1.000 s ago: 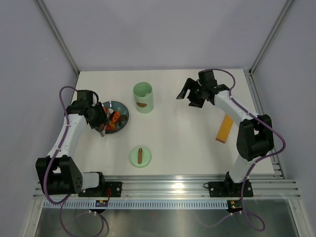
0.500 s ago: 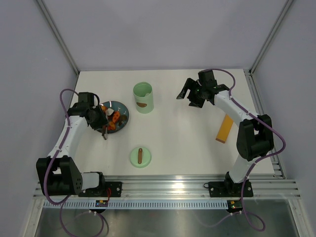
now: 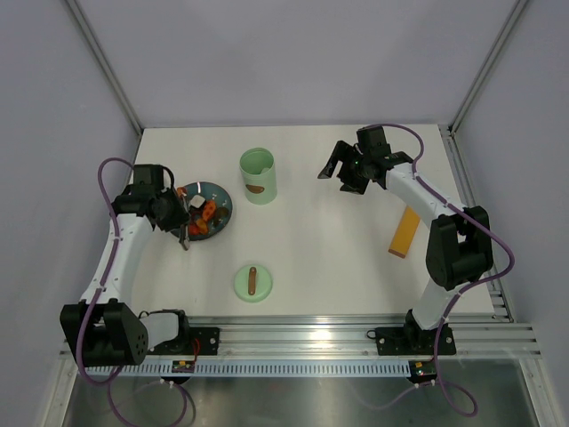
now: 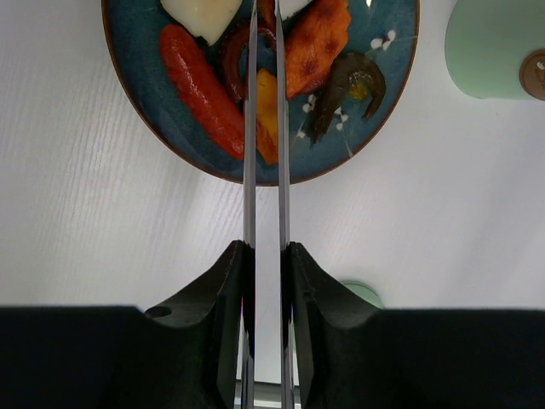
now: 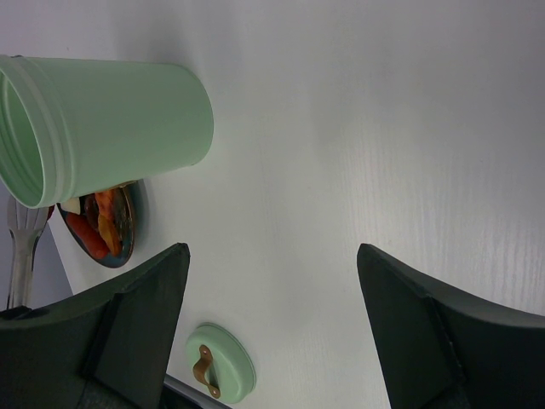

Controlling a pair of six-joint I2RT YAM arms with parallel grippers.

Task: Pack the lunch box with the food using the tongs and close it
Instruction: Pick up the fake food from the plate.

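White worktop (image 3: 338, 258) inside pale walls carries everything, and packing looks barely begun. 1 lunch box (image 3: 259, 176) stands upright and uncapped at the back middle, with nothing visible inside from above. The blue plate (image 4: 136, 68) to its left holds the food (image 4: 317, 43), and the lid (image 3: 253, 282) lies apart near the front. Filling and closing are both left to do. Left end effector (image 4: 266, 256) is clamped on the tongs (image 4: 249, 170), whose 2 arms sit nearly together over an orange piece; whether it is pinched cannot be told. Right end effector (image 5: 272, 256) hangs spread and holds nothing.
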